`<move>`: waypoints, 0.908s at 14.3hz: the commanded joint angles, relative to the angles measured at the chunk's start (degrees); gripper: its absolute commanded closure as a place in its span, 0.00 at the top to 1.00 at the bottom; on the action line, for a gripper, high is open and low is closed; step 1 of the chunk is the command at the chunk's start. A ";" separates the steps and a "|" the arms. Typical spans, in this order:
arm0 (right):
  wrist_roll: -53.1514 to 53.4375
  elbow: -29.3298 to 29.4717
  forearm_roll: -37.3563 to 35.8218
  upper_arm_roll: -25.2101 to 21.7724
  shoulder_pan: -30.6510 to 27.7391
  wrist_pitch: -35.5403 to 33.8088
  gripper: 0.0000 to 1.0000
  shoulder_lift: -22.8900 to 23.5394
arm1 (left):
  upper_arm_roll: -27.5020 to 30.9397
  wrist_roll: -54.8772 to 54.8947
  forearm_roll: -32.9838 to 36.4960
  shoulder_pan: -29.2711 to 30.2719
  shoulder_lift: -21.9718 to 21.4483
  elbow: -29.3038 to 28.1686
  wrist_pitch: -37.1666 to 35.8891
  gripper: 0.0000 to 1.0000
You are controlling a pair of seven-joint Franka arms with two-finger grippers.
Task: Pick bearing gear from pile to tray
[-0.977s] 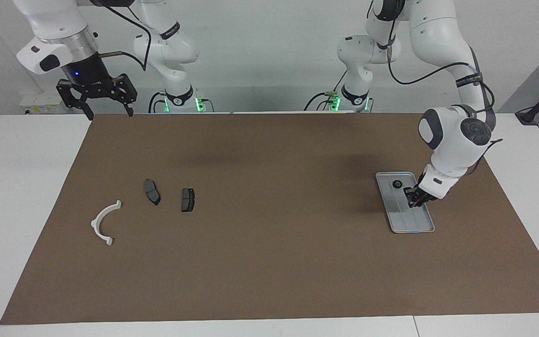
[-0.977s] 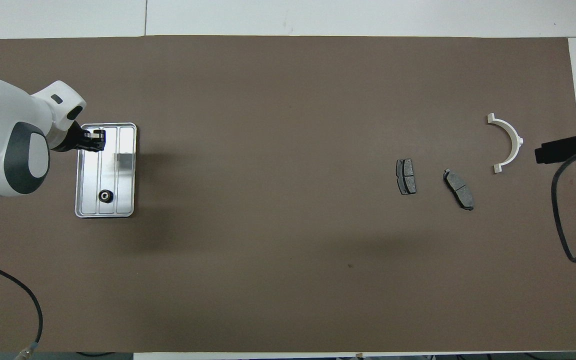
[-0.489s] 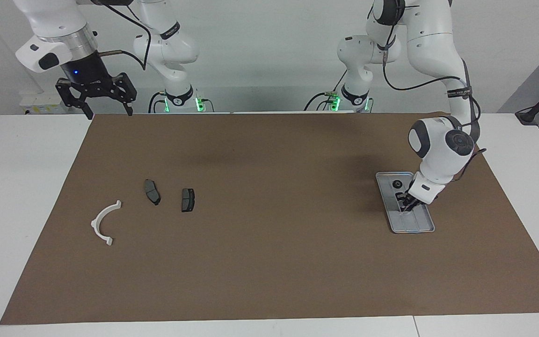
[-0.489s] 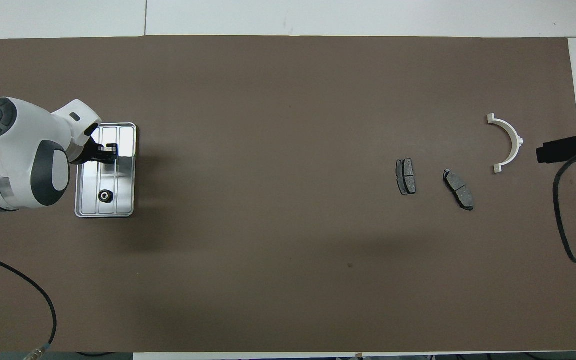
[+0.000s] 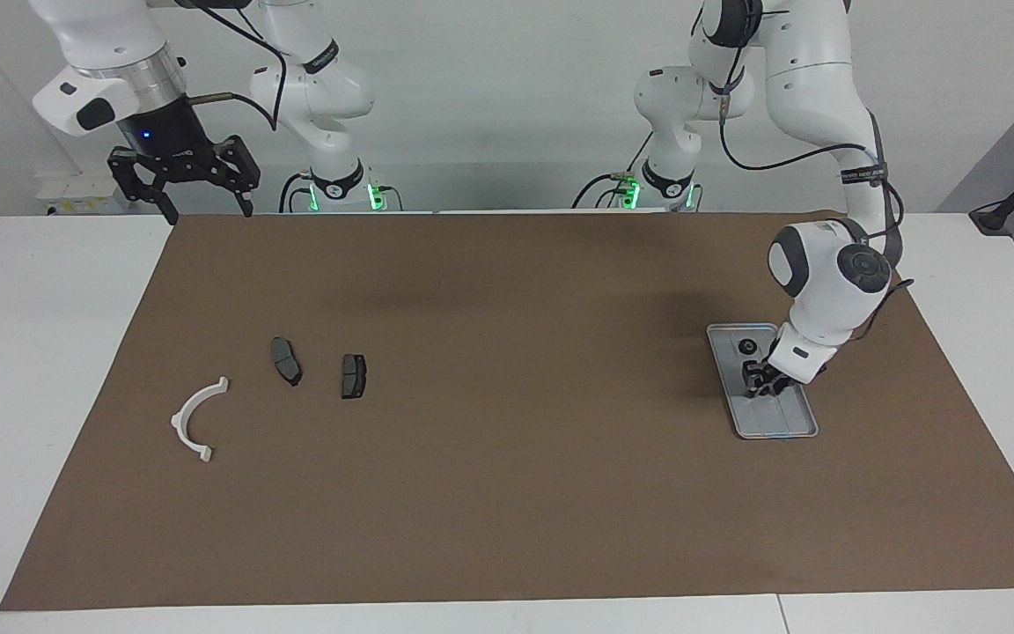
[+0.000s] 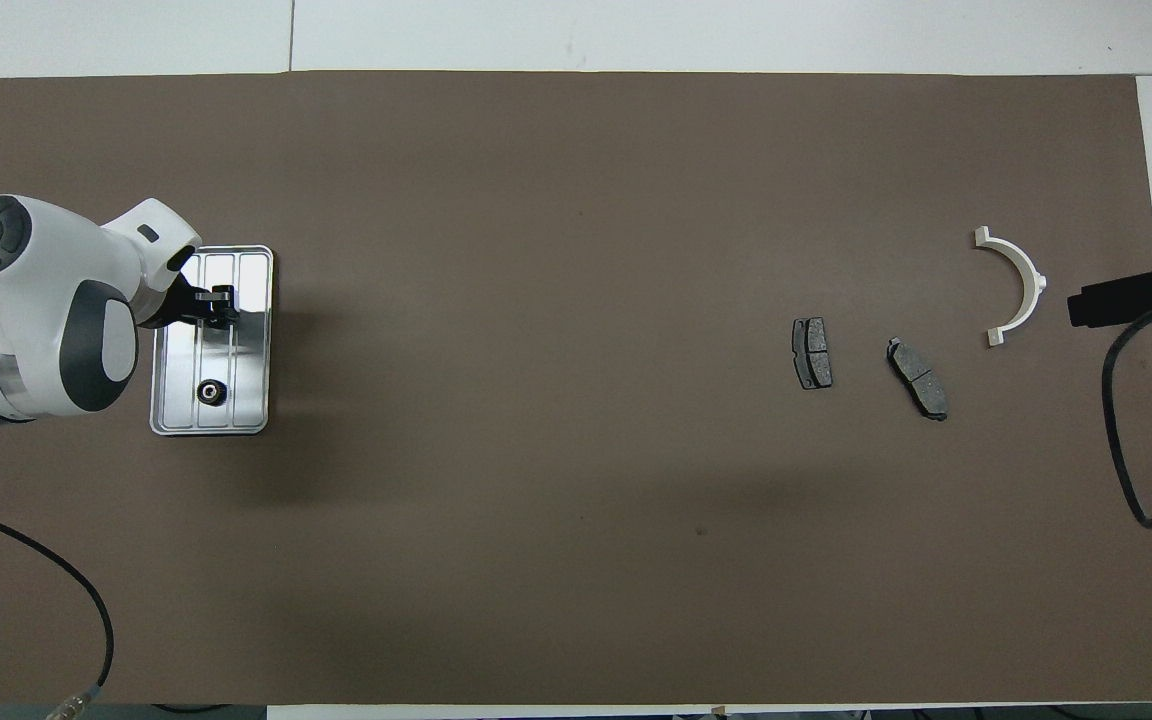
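The silver tray (image 5: 773, 431) (image 6: 251, 350) lies toward the left arm's end of the brown mat. One small black round bearing gear (image 5: 746, 346) (image 6: 208, 392) sits in it at the end nearer the robots. My left gripper (image 5: 758, 386) (image 6: 220, 306) is low over the tray's middle, and whether it holds anything is hidden. The pile lies toward the right arm's end: a white half-ring bracket (image 5: 194, 414) (image 6: 1021, 285) and two dark brake pads (image 5: 286, 360) (image 6: 918, 377), (image 5: 353, 375) (image 6: 812, 352). My right gripper (image 5: 186, 189) (image 6: 1126, 300) waits open, raised over its end of the mat.
A brown mat (image 5: 507, 493) covers most of the white table. A black cable (image 6: 1131, 440) hangs from the right arm beside the mat's edge. Another cable (image 6: 86, 610) trails from the left arm.
My left gripper has moved from the tray's edge in over its middle and come lower. The right arm, the pile and the gear in the tray have stayed put.
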 commanded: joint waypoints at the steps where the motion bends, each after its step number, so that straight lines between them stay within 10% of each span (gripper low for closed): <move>1: -0.59 -0.38 0.07 -0.33 -0.22 0.39 1.00 -0.77 | -0.47 0.17 0.78 1.16 -4.55 3.53 -7.37 1.00; 13: -0.50 -0.47 0.07 -0.51 0.13 -0.14 1.00 -0.77 | -1.17 -0.26 0.60 3.27 -18.97 21.38 -47.21 1.00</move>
